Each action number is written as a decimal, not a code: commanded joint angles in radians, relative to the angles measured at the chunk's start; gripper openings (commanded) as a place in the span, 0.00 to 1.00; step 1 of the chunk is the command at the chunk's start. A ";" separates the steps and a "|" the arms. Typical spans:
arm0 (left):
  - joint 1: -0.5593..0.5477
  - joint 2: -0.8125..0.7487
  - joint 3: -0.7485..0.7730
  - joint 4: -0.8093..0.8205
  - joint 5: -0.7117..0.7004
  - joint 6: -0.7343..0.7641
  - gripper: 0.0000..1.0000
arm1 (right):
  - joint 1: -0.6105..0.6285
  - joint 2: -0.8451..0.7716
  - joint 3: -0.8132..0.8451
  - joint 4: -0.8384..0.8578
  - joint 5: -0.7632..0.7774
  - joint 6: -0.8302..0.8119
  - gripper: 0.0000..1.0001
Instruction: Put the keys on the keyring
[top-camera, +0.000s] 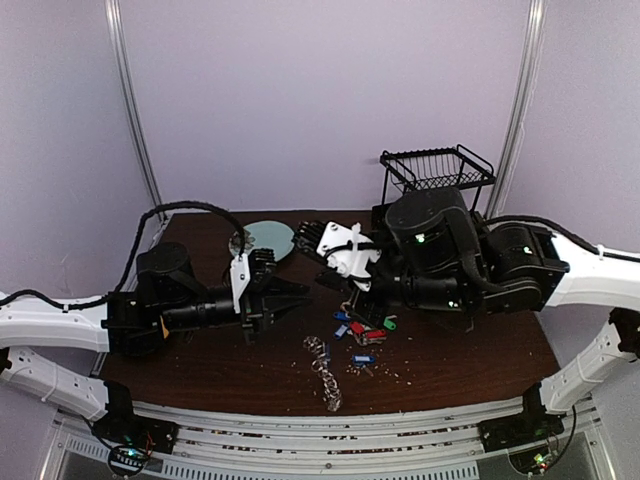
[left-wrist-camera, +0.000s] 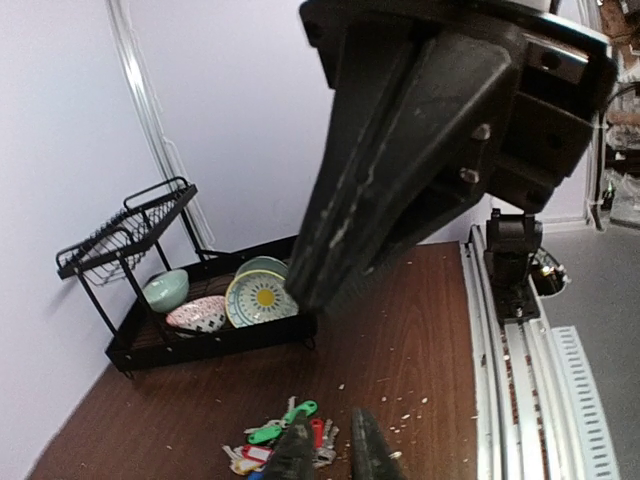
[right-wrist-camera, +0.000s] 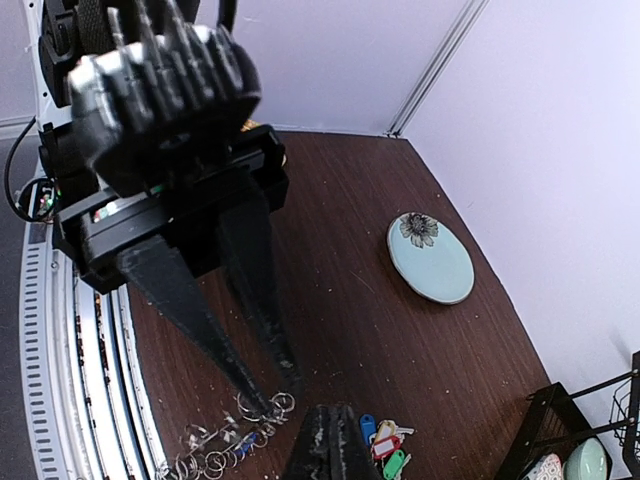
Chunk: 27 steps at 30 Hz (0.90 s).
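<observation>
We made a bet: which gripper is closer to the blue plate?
Left. The left gripper is just in front of the plate; the right gripper hangs farther right, by the keys.

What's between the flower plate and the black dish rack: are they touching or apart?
Apart. The right wrist view shows the plate lying flat on the table, with bare wood between it and the rack.
</observation>
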<state>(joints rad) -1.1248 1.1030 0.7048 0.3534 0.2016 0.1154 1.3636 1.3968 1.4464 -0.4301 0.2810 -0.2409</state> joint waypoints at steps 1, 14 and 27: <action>0.003 -0.006 0.017 0.009 -0.006 0.004 0.00 | 0.005 -0.026 -0.006 0.032 0.025 -0.009 0.00; 0.004 -0.054 0.082 -0.130 -0.354 -0.071 0.24 | -0.142 -0.044 -0.433 0.281 -0.257 0.418 0.07; 0.004 -0.113 -0.199 -0.386 -0.567 -0.746 0.42 | -0.185 0.336 -0.387 0.254 -0.256 0.612 0.58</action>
<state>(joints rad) -1.1248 0.9630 0.6010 0.0494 -0.3161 -0.4042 1.1664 1.6691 1.0138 -0.1478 0.0113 0.3248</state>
